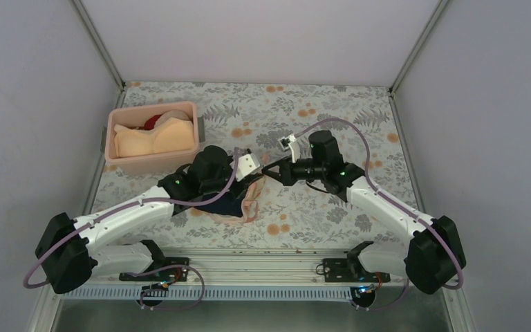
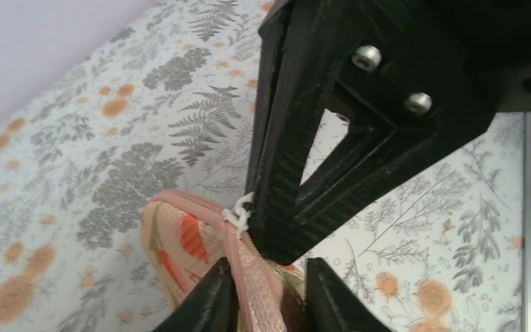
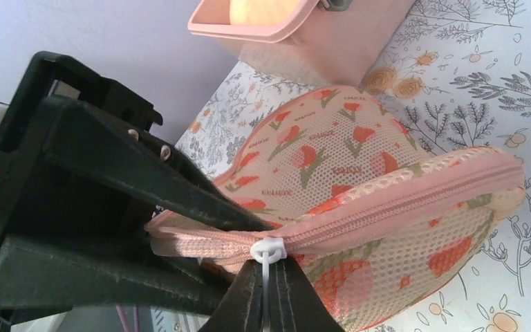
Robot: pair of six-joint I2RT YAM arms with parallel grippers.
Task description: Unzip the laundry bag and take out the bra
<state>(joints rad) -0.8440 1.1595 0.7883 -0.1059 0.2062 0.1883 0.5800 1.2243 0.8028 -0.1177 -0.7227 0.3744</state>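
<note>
Though the overhead view hides both grips under the arms, your wrist views show them. The right tool is pinched tight on the white zip pull. The left tool clamps the pink edge of the laundry bag, mid-bench between the arms.

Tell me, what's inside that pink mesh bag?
The bag looks zipped shut, and its printed mesh hides the contents. From above, something navy shows by it under the left arm; inside or out, I can't tell.
</note>
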